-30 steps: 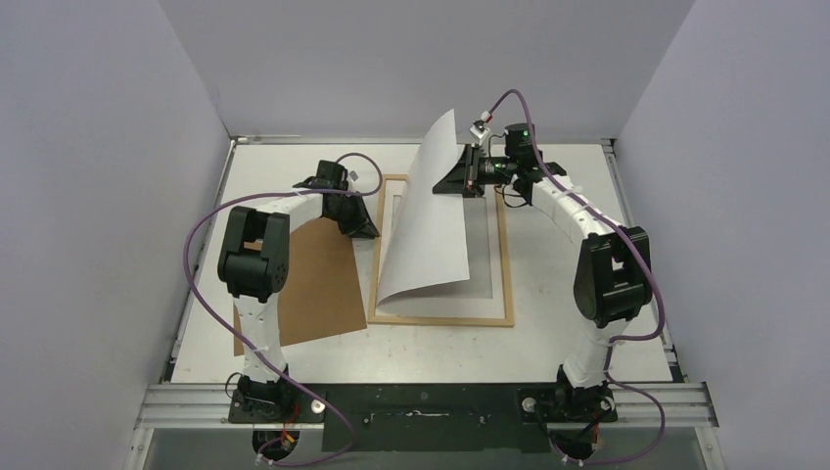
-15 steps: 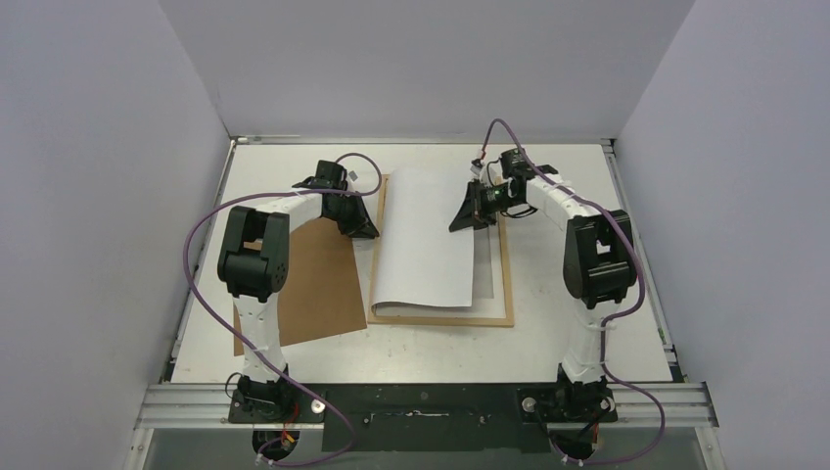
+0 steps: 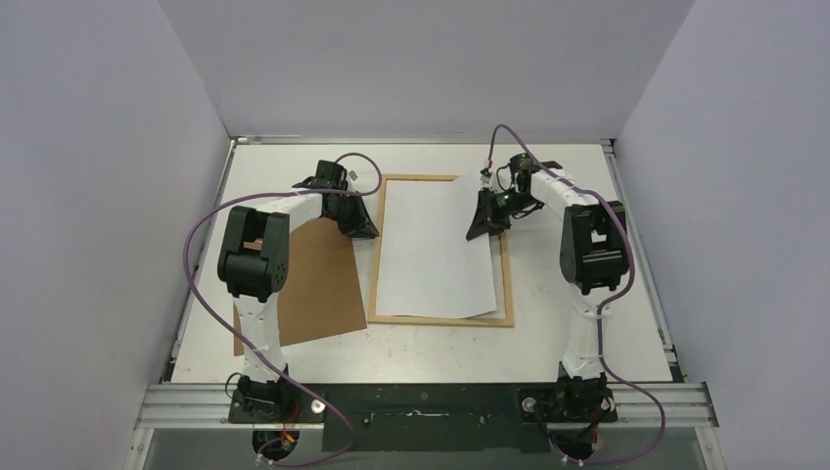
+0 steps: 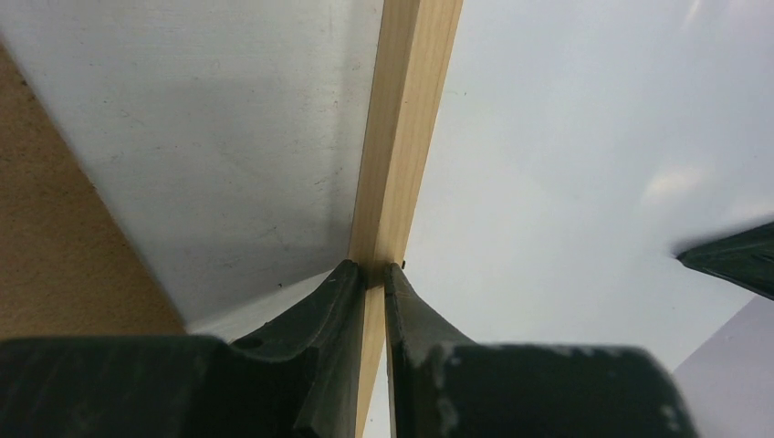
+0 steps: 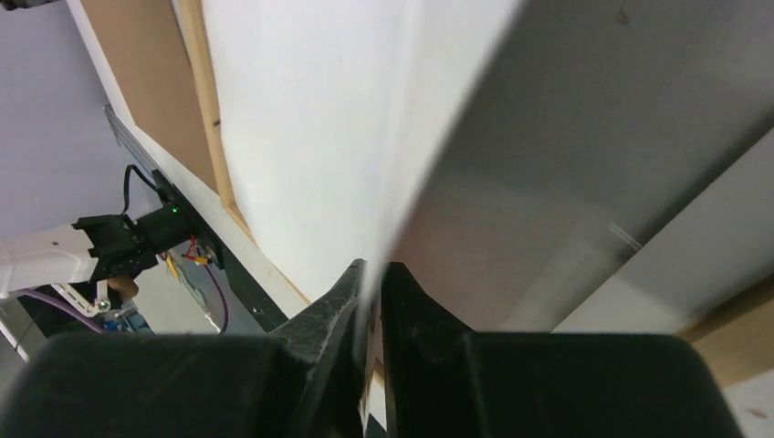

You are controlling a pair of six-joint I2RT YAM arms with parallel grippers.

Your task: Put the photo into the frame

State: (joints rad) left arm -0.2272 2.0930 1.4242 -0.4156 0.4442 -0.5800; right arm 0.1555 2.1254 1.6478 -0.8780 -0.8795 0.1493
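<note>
**A:** The photo (image 3: 431, 255) has dropped since a second ago. It was standing curled in the air and now lies white back up over the frame (image 3: 440, 320). The right arm came down with it.

**B:** Seated?

**A:** Can't tell. Starting nearest, the photo's near right corner looks slightly lifted and sits close to the near rail. If it's on the wood rather than inside it, it probably springs up on release.

**B:** What about the brown backing board (image 3: 318, 284)?

**A:** It's just beside the frame's left rail. If the frame gets dragged left, it shoves into the board.

**B:** Claws?

**A:** The left claw (image 4: 374, 269) is pinching the left rail, pinning the frame to the desk (image 3: 558, 343). The right claw (image 5: 372, 269) is pinching the photo's right edge about mid-length, close above the right rail.

**B:** Main risk?

**A:** The right claw letting go before the sheet is square. The glossy print would likely slide or curl back. Pulling away sideways could also drag the edge out over the rail.

**B:** Far end?

**A:** The photo looks straight on the left. Its far left corner sits about as close to the left rail as the near one does. Pressing it down like that could wedge a corner on the rail and crease it.
</note>
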